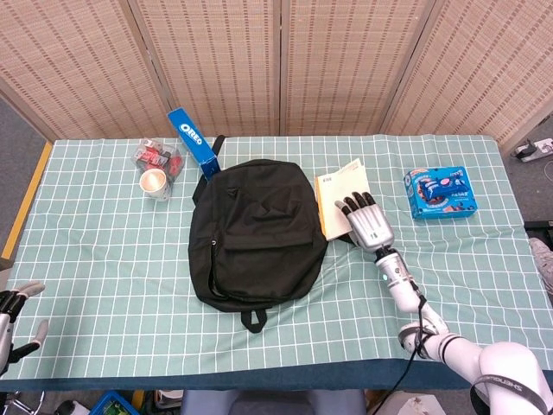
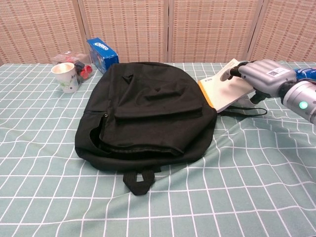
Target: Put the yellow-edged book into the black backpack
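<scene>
Chest view shows the right hand (image 2: 261,74) apparently gripping the tilted yellow-edged paperback book (image 2: 223,90) beside the partly open black fabric backpack (image 2: 145,116); insertion remains.

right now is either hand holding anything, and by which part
The right hand grips the yellow-edged book by its outer edge, away from the black backpack, tilting that side up. The left hand holds nothing.

The right hand (image 1: 369,223) covers part of the yellow-edged book (image 1: 335,192); the left hand (image 1: 13,318) is cut by the frame edge.
</scene>
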Action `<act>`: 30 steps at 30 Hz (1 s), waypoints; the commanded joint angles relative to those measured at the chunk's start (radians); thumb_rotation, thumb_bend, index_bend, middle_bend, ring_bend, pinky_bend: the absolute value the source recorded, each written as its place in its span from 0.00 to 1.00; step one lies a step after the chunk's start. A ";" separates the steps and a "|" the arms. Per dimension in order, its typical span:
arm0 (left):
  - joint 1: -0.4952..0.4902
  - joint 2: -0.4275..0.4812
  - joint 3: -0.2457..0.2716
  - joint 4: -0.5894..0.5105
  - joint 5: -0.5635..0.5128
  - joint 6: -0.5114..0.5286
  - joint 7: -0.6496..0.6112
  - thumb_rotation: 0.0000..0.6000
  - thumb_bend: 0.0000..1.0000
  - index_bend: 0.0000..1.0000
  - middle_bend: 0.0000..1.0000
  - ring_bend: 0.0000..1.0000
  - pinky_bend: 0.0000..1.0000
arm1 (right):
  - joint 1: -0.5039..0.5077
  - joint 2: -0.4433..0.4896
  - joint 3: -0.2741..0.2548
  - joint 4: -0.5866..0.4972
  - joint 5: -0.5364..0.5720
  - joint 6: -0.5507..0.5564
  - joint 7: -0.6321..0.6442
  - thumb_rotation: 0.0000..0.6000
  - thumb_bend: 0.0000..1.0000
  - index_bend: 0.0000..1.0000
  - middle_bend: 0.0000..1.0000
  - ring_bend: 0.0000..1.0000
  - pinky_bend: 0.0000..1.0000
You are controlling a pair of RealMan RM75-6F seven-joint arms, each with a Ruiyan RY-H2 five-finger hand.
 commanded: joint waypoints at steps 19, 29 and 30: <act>-0.039 0.047 -0.034 -0.018 0.015 -0.014 -0.032 1.00 0.40 0.28 0.20 0.23 0.14 | 0.081 -0.038 0.002 0.151 -0.042 0.100 -0.012 1.00 0.47 0.85 0.61 0.43 0.36; -0.170 0.091 -0.085 -0.053 0.073 -0.113 -0.047 1.00 0.40 0.30 0.20 0.23 0.14 | -0.047 0.234 -0.052 -0.295 -0.177 0.402 -0.064 1.00 0.48 0.85 0.61 0.45 0.40; -0.184 0.093 -0.087 -0.058 0.077 -0.130 -0.047 1.00 0.40 0.30 0.20 0.23 0.14 | -0.059 0.261 -0.057 -0.335 -0.190 0.423 -0.073 1.00 0.48 0.85 0.61 0.45 0.40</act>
